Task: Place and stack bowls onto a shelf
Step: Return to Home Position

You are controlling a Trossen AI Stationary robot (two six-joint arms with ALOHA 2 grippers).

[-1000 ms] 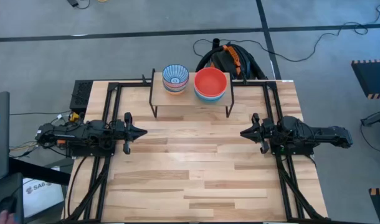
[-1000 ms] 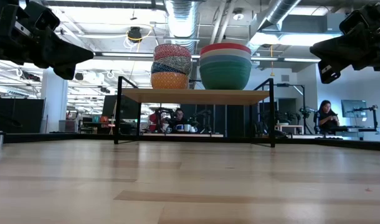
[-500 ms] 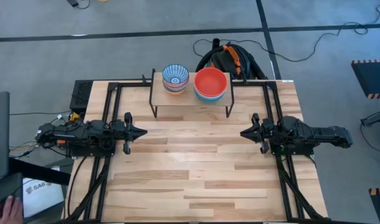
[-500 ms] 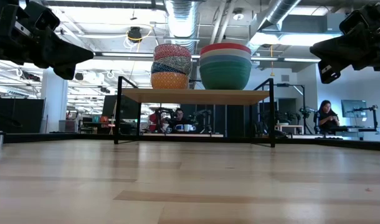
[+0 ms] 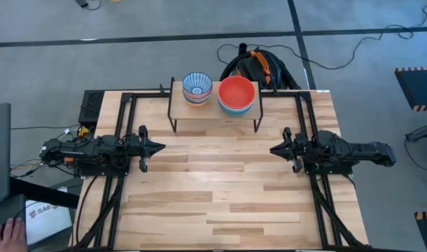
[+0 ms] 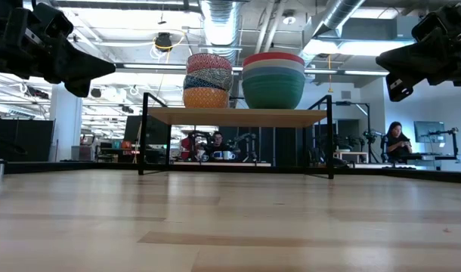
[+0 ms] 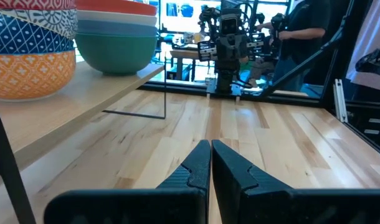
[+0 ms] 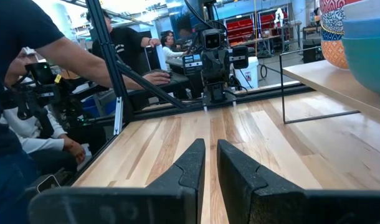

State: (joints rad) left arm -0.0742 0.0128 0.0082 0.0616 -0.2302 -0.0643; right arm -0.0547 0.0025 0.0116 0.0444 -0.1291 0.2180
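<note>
The shelf [image 5: 213, 113] stands at the table's far middle on thin black legs. Two stacks of bowls rest on its board [image 6: 238, 116]. The left stack [image 6: 208, 79] is patterned bowls over a yellow one, with a blue-and-white bowl [image 5: 197, 86] showing from above. The right stack [image 6: 273, 79] has a red bowl [image 5: 236, 93] on top, pale ones under it and a green one at the bottom. My left gripper [image 5: 159, 148] is shut and empty, above the table's left side. My right gripper [image 5: 273, 149] is slightly open and empty, above the right side. Both point toward the table's middle.
Black frame rails [image 5: 122, 115] run along both table sides under the arms. A black and orange bag [image 5: 259, 66] lies on the floor behind the shelf. A person's hand [image 5: 10, 231] shows off the near left corner, and people sit beyond the table [image 8: 28, 74].
</note>
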